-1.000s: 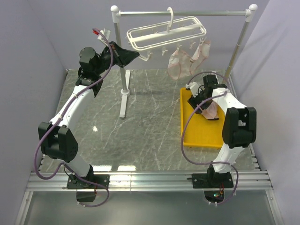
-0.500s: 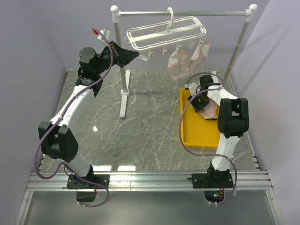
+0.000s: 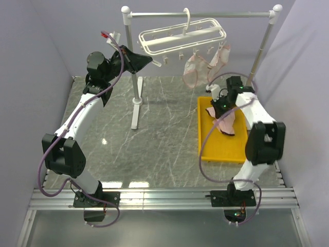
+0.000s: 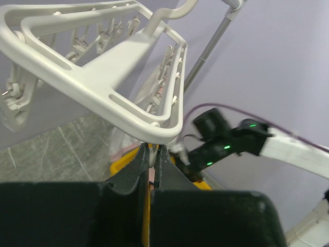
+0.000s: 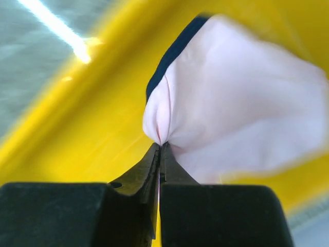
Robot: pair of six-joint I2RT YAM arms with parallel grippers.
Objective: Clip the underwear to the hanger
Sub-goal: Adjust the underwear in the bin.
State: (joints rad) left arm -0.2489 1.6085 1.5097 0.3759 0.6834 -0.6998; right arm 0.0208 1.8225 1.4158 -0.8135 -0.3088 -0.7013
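Pick step: right gripper [image 5: 160, 146] pinched tight on a fold of the soft pale pink fabric underwear with dark navy trim [image 5: 231, 98], which lies in the yellow plastic tray [image 3: 220, 149]. Left gripper [image 4: 151, 153] closed at the corner of the white plastic barred hanger [image 4: 103, 77], frame or clip tab unclear, hanger hooked on the grey rail stand [image 3: 205, 14]. One other pink pair of briefs [image 3: 193, 72] hangs clipped already. Next, likely: let the piece down in the tray, grip it again, bring its edge up to a free dangling clip [image 4: 14, 105], mind the thin pinch slipping
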